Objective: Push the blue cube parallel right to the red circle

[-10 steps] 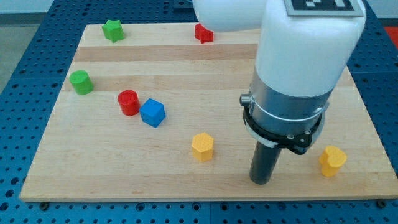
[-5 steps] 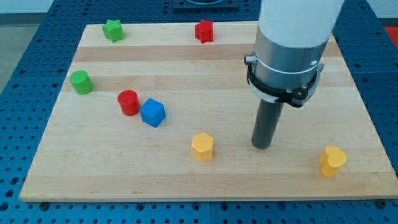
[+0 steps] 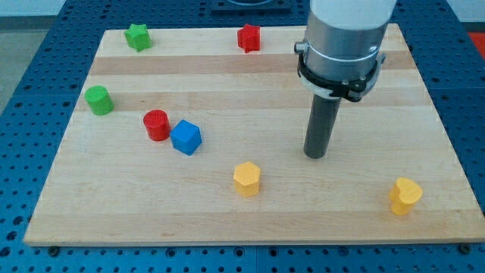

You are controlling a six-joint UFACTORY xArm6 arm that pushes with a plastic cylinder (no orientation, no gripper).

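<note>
The blue cube (image 3: pixel 186 138) lies on the wooden board (image 3: pixel 250 212), left of centre. The red circle (image 3: pixel 157 125), a short red cylinder, stands just up and to the left of it, almost touching. My tip (image 3: pixel 315 155) rests on the board well to the view's right of the blue cube, a little lower than the cube's level, apart from every block. The rod hangs from the big white and grey arm at the view's top right.
A yellow block (image 3: pixel 247 179) lies below and between the cube and my tip. Another yellow block (image 3: pixel 405 196) sits at the bottom right. A green cylinder (image 3: pixel 98 100) stands at the left, a green star (image 3: pixel 138 36) at the top left, a red star (image 3: pixel 248 37) at the top.
My tip has moved up the view, from near the board's bottom edge toward its middle. No block has moved.
</note>
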